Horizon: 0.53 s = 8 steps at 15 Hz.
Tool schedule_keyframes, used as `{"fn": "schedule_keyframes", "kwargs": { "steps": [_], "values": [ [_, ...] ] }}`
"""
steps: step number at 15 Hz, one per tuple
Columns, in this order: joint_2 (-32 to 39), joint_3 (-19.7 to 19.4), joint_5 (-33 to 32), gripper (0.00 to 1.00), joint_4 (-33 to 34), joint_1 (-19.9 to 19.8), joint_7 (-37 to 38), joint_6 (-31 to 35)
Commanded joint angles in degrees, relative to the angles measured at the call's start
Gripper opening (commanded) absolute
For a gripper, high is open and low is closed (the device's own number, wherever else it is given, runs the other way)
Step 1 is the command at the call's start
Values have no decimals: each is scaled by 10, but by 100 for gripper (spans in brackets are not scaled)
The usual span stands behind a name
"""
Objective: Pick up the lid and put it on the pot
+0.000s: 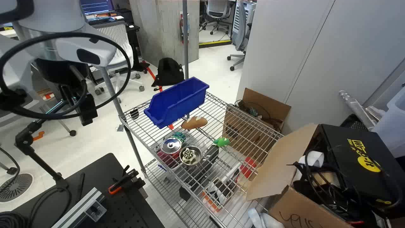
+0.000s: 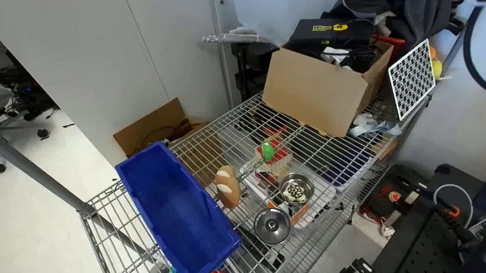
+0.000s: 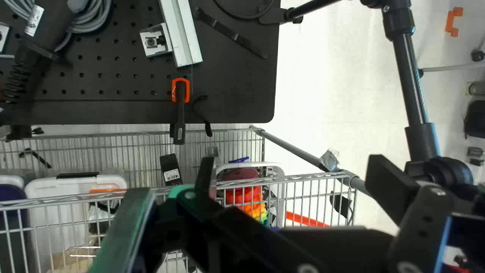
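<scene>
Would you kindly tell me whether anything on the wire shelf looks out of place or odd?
Mildly odd: a spotted toy-like object sits inside the metal pot, unusual for cookware. The lid lies beside the pot, and I notice no spill.

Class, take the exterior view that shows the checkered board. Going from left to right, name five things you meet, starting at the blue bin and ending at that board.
Blue bin, brown loaf, round lid, metal pot, checkered board. The green toy is left out, since it lines up above the lid.
</scene>
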Motion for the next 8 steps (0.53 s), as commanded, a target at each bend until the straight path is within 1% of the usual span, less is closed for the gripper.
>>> {"fn": "schedule_keyframes", "kwargs": {
  "steps": [1,7,8],
  "values": [
    [0,8,4,100,1,-10,-4,-3],
    [0,8,4,100,1,-10,-4,-3],
    [17,10,3,100,3,-16,3,15]
  ]
}}
